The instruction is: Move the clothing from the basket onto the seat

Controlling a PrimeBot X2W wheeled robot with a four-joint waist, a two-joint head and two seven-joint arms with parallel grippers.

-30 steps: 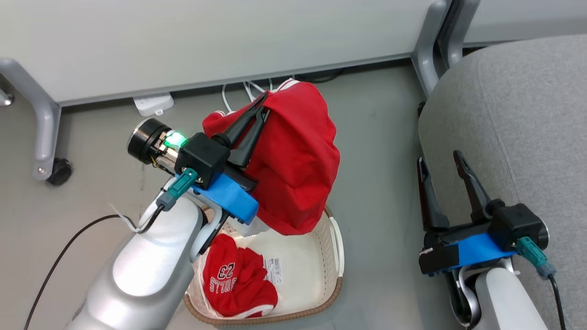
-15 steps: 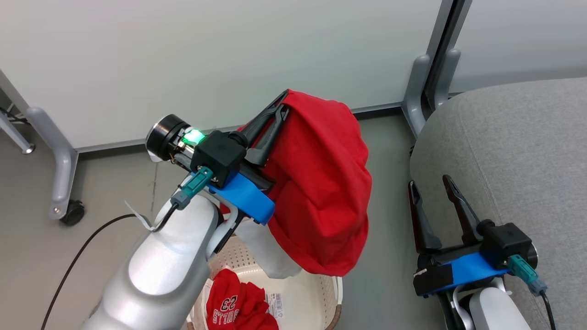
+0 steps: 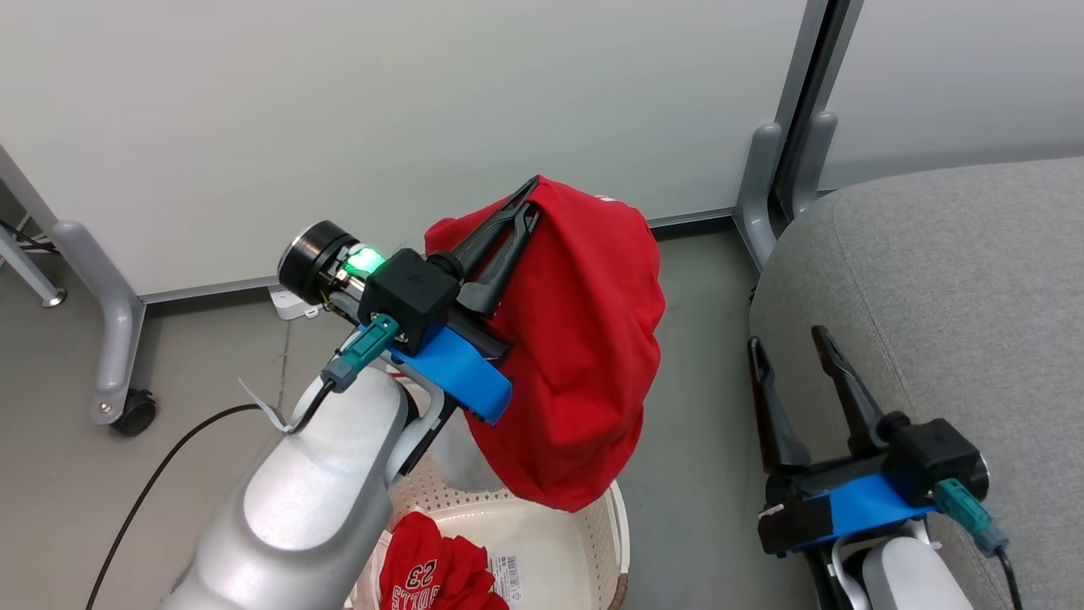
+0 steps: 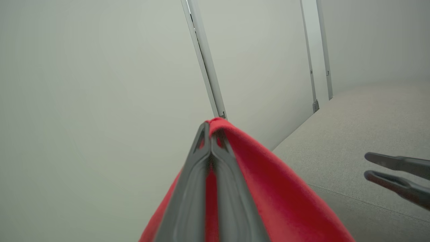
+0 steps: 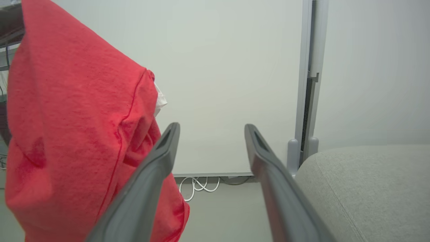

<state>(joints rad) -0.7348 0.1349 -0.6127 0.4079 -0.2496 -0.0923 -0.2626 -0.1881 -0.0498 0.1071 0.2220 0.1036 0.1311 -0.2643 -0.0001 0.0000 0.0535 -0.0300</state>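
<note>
Head view: left end effector [image 3: 532,196] clamps a red garment [image 3: 584,356] above the basket [image 3: 621,525]; right end effector [image 3: 786,339] gapes empty. Unreached seat [image 3: 974,280] at three o'clock; numbered jersey [image 3: 432,576] lies inside.

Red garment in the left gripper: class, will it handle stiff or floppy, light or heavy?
Probably floppy: the red garment drapes in loose folds from the shut left gripper. Likely light: a pinch at one edge carries it all. It would probably slump flat on the grey seat.
</note>
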